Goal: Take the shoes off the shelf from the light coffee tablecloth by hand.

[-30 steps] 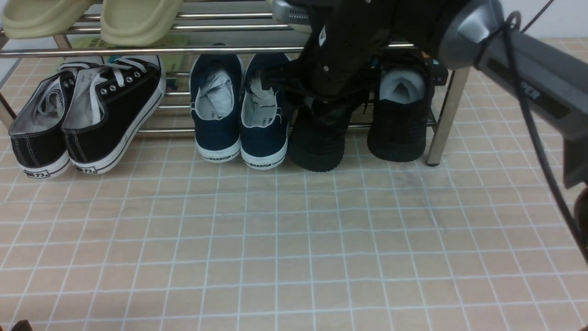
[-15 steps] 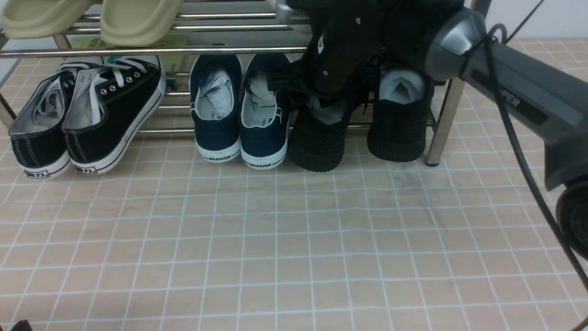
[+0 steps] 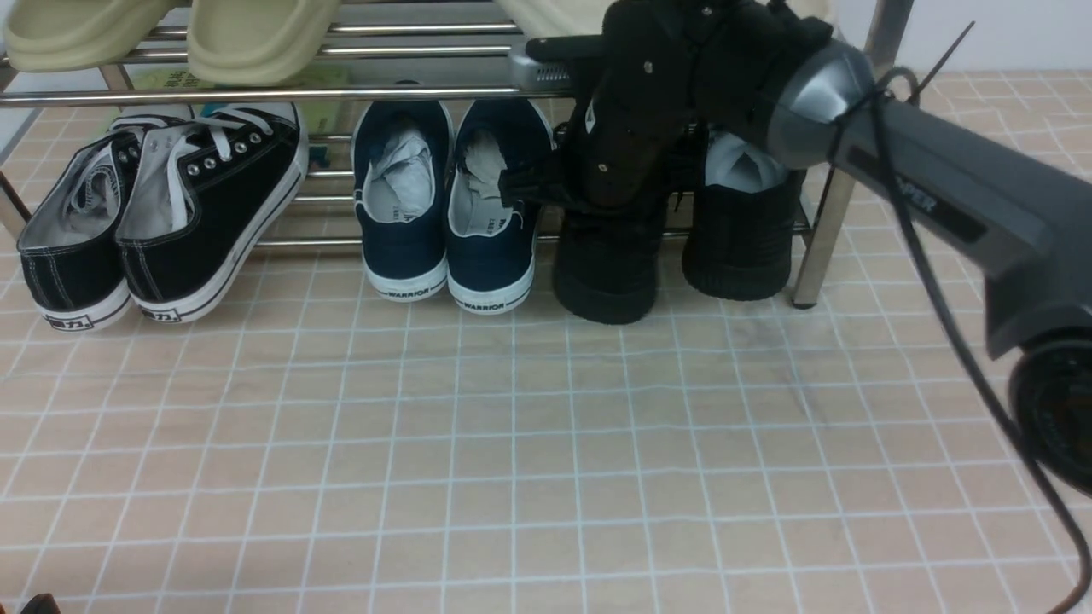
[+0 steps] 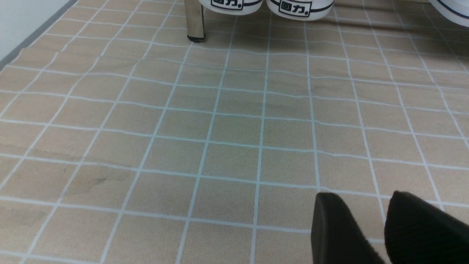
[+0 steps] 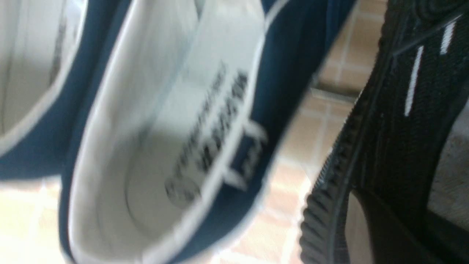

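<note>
shoes at right edge of shelf, one clamped in right claw, open tablecloth toward the robot.

"WARRIOR" on the navy sneakers, heel strips, centre; "回力" on the canvas shoes, heels; "PER" on the right arm

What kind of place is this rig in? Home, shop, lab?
Probably a staged home-entryway mock-up, not a real hallway: a chrome shoe rack holding black knit sneakers, navy sneakers and slippers stands on a grid-printed beige tablecloth.
</note>
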Controlling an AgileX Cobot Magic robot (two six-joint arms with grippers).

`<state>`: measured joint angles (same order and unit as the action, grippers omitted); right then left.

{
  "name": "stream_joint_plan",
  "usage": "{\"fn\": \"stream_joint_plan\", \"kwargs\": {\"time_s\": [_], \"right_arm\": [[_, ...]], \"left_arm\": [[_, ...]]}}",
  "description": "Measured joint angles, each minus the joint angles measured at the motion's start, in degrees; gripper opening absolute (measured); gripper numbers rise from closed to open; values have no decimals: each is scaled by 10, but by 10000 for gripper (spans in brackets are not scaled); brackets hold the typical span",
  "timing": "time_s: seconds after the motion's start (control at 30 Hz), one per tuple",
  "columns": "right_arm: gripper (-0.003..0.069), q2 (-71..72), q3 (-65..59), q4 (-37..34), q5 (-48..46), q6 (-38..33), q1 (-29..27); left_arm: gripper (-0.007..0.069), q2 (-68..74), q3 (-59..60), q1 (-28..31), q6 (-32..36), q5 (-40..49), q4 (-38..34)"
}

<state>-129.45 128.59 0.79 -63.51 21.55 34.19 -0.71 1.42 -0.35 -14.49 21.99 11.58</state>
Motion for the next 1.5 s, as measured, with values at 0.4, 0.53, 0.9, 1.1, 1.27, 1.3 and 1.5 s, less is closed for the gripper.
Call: {"fn": "stream_joint_plan", "kwargs": {"time_s": [0.4,0.53,0.9,1.1,1.27,1.3,1.5], "right_arm": [[3,101,0,-149,-90,-106,1],[6,120,0,-146,-89,-107,17],[10,240,-59,-89,-91,-107,107],[10,322,-156,-74,-90,-108,152],[10,371,-245,-74,-90,-92,183],[10,375,-258,-74,-90,-85,188],[12,382,-345,-68,-90,-66,210]], "left_arm": [[241,0,0,0,0,0,0],[241,0,0,0,0,0,0],[241,0,0,0,0,0,0],[241,0,0,0,0,0,0],[241,0,0,0,0,0,0],[241,0,0,0,0,0,0],[241,0,0,0,0,0,0]]}}
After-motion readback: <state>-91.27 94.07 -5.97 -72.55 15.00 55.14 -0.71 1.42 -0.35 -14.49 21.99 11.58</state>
